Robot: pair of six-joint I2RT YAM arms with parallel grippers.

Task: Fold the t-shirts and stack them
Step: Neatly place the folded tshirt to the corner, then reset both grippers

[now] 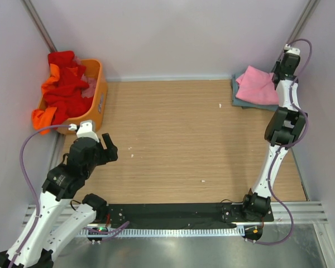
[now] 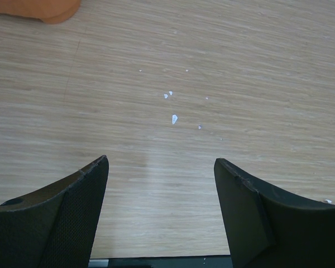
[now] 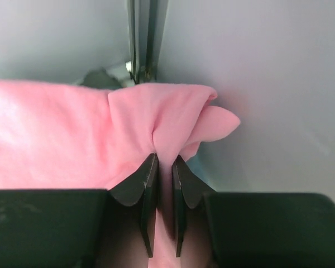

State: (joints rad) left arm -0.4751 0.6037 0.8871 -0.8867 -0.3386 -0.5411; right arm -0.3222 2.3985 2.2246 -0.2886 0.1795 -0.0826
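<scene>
My right gripper was pinched almost shut on a fold of the light pink t-shirt. The cloth was squeezed into the thin gap between my jaws and bunched up just past my fingertips. The rest of the shirt spread out to the left of that hand, lying on the grey-blue t-shirt.

My left gripper was spread wide with nothing in it, over the bare wooden table. Ahead of it and to its left sat the orange basket, heaped with the red t-shirts and an orange t-shirt.
</scene>
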